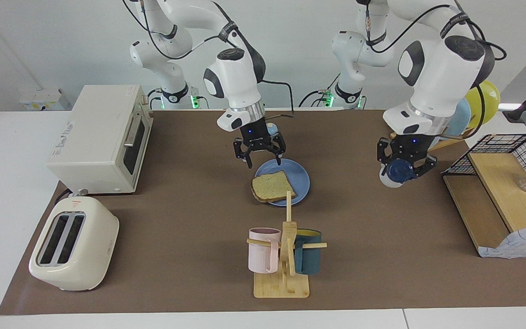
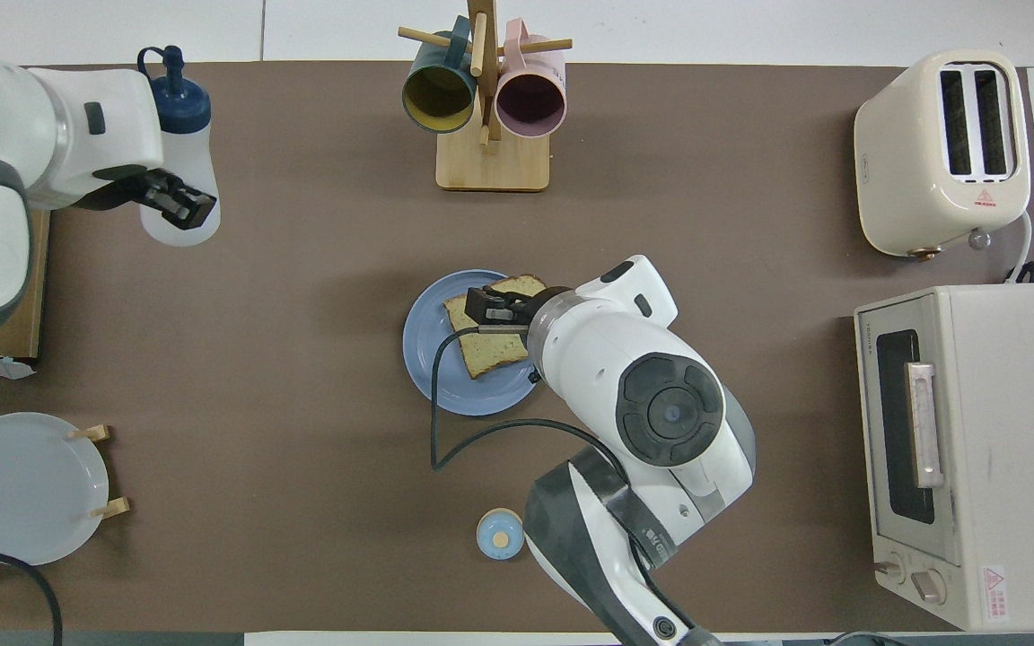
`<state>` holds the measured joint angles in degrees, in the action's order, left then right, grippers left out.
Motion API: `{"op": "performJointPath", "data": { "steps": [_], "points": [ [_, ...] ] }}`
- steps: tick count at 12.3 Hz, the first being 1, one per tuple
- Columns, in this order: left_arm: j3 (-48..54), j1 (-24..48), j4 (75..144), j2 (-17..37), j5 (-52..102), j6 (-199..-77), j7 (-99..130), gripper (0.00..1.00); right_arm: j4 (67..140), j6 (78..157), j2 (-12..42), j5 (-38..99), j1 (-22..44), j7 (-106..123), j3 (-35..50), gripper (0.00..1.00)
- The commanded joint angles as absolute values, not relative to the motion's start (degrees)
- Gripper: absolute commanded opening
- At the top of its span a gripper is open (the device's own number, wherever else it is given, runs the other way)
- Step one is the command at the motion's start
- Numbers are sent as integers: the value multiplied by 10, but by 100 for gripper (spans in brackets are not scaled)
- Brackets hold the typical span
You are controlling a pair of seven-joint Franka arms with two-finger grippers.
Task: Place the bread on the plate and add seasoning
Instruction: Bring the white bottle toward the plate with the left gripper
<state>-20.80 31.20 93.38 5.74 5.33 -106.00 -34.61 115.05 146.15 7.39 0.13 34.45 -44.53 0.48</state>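
The bread (image 1: 272,186) lies flat on the blue plate (image 1: 300,177) in the middle of the brown mat, one corner overhanging the rim. My right gripper (image 1: 263,160) hangs open high above the plate's edge, clear of the bread (image 2: 481,348), with nothing between its fingers. My left gripper (image 1: 404,165) is shut on the seasoning bottle (image 1: 385,180) and holds it tipped, high in the air over the mat between the plate and the wire shelf. In the overhead view the bottle (image 2: 183,135) shows its white body and navy cap, with the left gripper (image 2: 171,199) at its lower half.
A mug tree (image 1: 286,256) with a pink and a teal mug stands near the plate. The toaster oven (image 1: 98,137) and toaster (image 1: 73,244) are at the right arm's end. A plate rack (image 1: 477,98) and wire shelf (image 1: 500,192) are at the left arm's end. A blue-domed knob (image 2: 499,534) sits near the robots.
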Motion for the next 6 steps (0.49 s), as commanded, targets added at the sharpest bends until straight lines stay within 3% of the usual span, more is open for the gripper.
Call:
{"op": "performJointPath", "data": {
  "steps": [1,3,6],
  "points": [
    [-207,336,993,-24,57,-986,-436,0,1068,1316,69,69,335,-451,5,100],
    [-207,362,1025,-60,56,-955,-460,0,1015,1228,63,153,327,-452,3,100],
    [-206,416,1091,-112,47,-957,-461,0,992,1217,45,242,327,-479,4,100]
  ]
}}
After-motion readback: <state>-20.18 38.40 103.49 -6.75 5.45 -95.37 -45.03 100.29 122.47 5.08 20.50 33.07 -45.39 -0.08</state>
